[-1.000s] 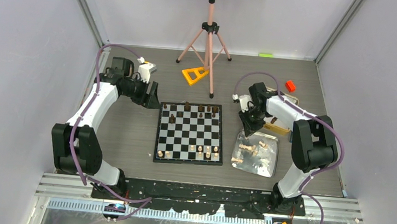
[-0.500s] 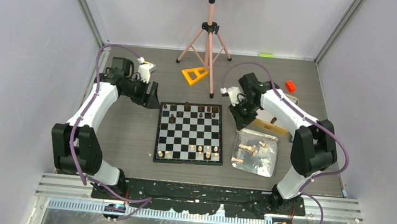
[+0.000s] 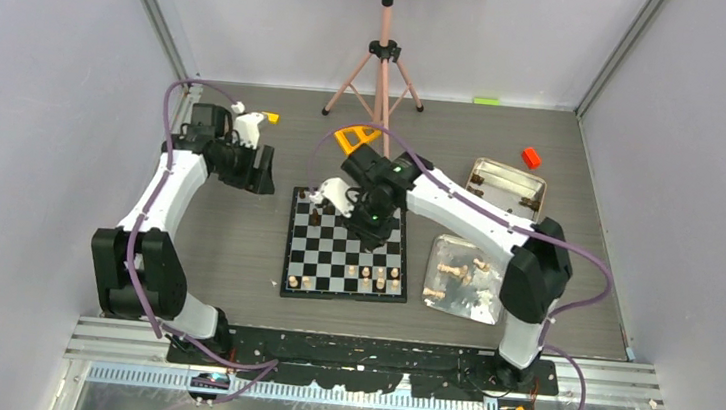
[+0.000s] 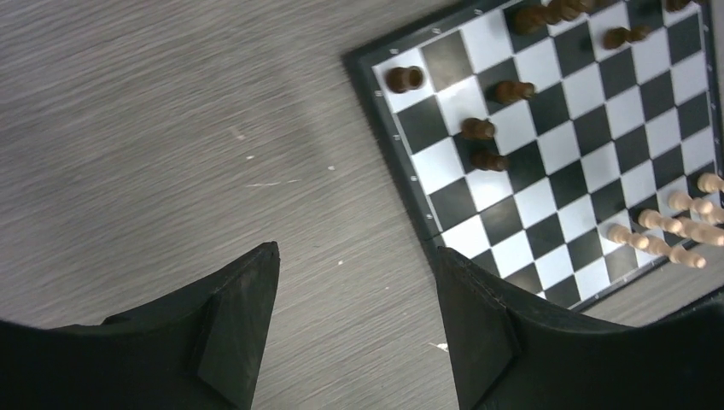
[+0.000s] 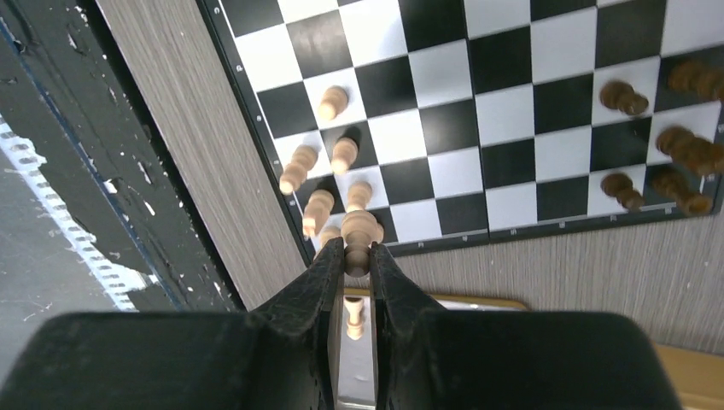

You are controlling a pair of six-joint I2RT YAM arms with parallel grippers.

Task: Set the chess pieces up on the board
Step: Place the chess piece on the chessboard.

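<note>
You've got pale lilac walls [image 3: 39, 83] closing in three sides, a grey wood-grain tabletop [image 3: 235, 243] under even light, a pink tripod [image 3: 384, 56] standing at the back, and a metal rail [image 3: 125, 339] along your near edge

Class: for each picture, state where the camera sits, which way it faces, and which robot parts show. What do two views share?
Top external: fixed high behind the robot, looking down; left arm, right arm and the board show.
Left wrist: on the left arm, facing down at table and board corner; open left tool shows.
Right wrist: on the right arm, facing down over the board; right tool, shut on a light chess piece, shows.
Shared: both wrist views show the board.
</note>
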